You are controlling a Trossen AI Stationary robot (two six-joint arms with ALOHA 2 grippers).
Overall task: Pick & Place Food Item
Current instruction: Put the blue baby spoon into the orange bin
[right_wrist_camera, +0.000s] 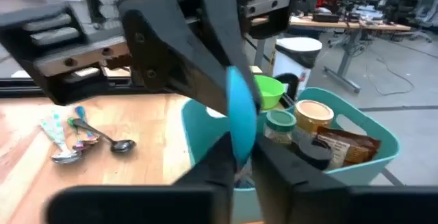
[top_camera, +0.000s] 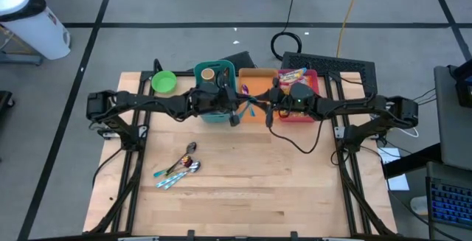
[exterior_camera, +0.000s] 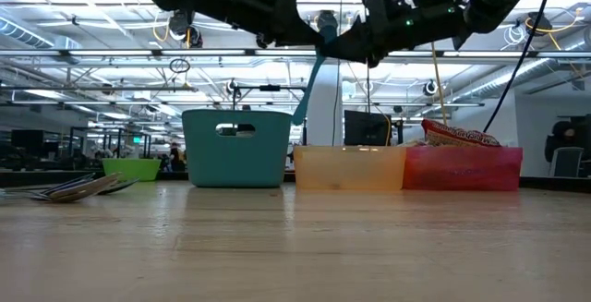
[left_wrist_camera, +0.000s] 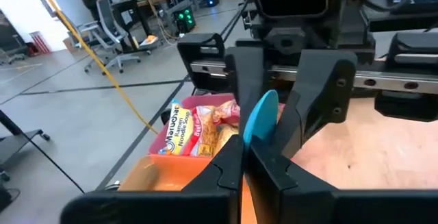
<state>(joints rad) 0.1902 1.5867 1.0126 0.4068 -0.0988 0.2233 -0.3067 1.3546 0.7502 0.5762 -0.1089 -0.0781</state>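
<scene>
A light-blue flat utensil (exterior_camera: 309, 76) with a rounded end hangs slanting high over the table, above the teal bin (exterior_camera: 235, 147) and the orange bin (exterior_camera: 349, 168). My left gripper (top_camera: 237, 113) and my right gripper (top_camera: 265, 113) meet tip to tip above the bins, and the left is shut on this utensil while the right is still closing on it. The left wrist view shows its rounded end (left_wrist_camera: 261, 118) sticking up past my left fingers. The right wrist view shows the utensil (right_wrist_camera: 241, 111) over the teal bin. My left gripper pinches the blue utensil (left_wrist_camera: 252, 142) between its two fingers, coming level from the table's left. The utensil is lifted clear of the table and the bins. My right gripper is closing its two fingers on the same utensil (right_wrist_camera: 239, 152), coming level from the table's right, opposite my left gripper. The utensil slants down below the fingers with its lower end (exterior_camera: 299, 113) free.
The teal bin (top_camera: 215, 86) holds jars and a packet. The red bin (top_camera: 299, 86) holds noodle packets, and the orange bin (top_camera: 254, 85) stands between them. A green bowl (top_camera: 164, 82) stands at the far left. Several spoons (top_camera: 179, 169) lie on the bare wood nearer the front.
</scene>
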